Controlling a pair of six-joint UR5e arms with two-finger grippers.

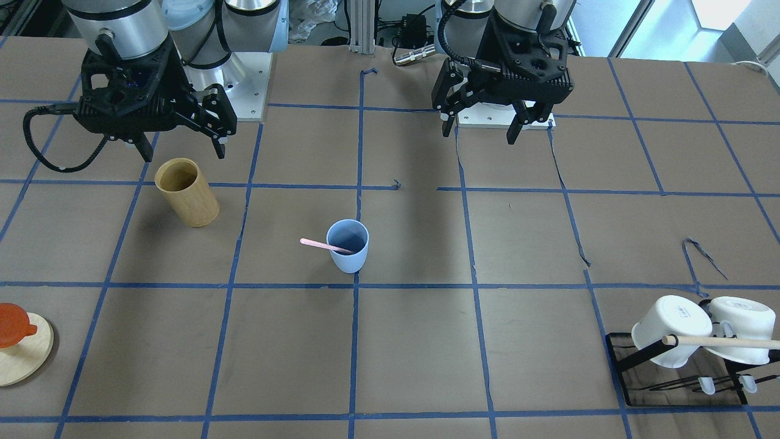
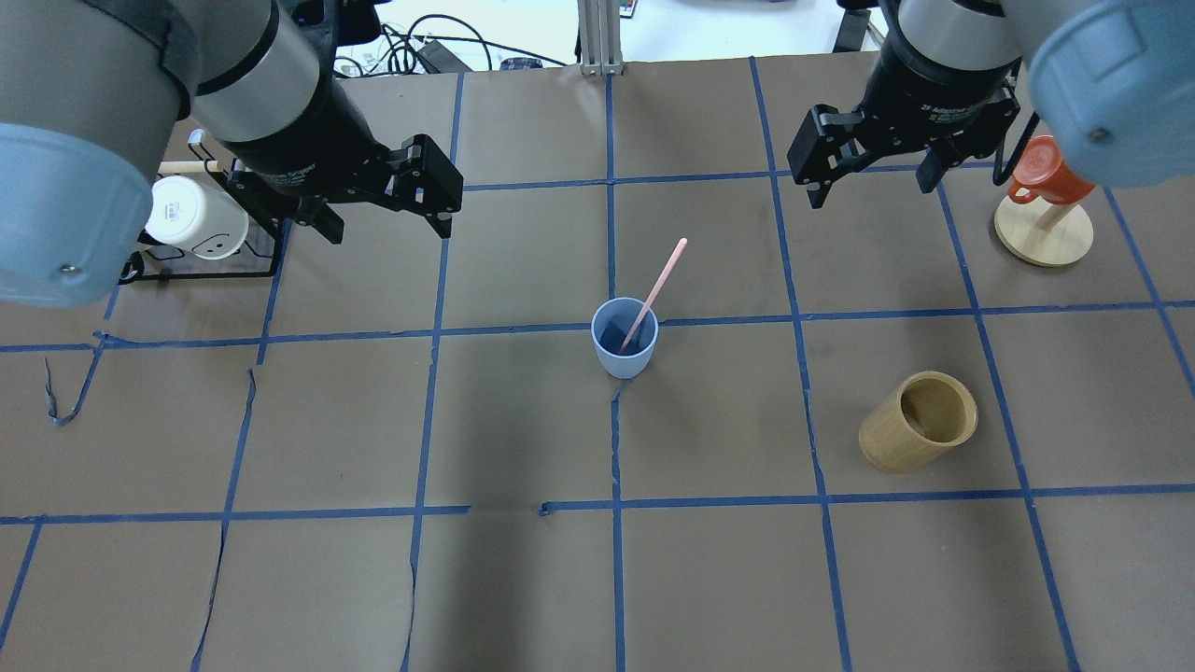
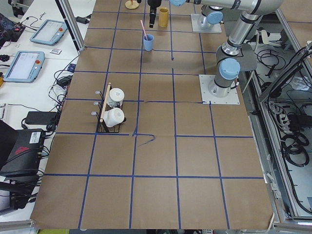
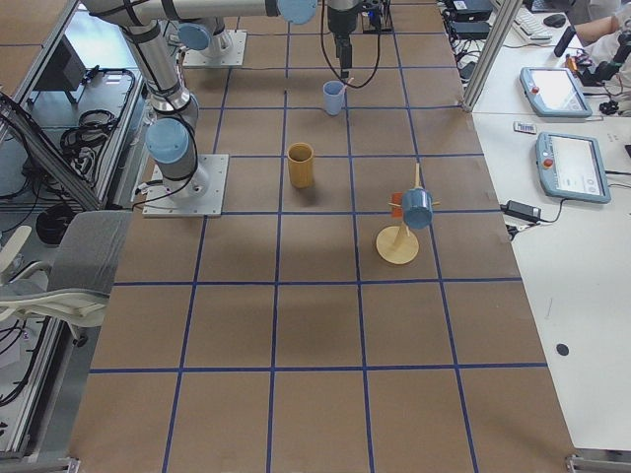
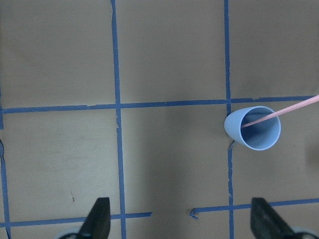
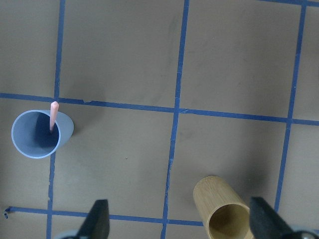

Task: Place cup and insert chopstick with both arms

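We are looking at a light blue plastic cup standing upright near the middle of the brown paper-covered surface, right beside a crossing of the blue tape lines. A thin pink chopstick is resting inside it. Its lower end is sitting in the cup, and its upper end is leaning out over the rim, away from the robot and toward its right.

Moving outward, we are finding a tan bamboo cylinder cup standing well apart from the blue cup, on the robot's right and nearer its base. In the right wrist view it is showing at the bottom edge, between the two fingers.

The left gripper is hanging above the surface on the far left side with its fingers spread wide and holding nothing. The right gripper is hanging on the far right side, likewise spread wide and holding nothing.

Farther out on the right, a red plastic cup is hanging on a round-based wooden stand. At the left edge, a black wire rack is carrying two white mugs tipped on a pale wooden dowel.
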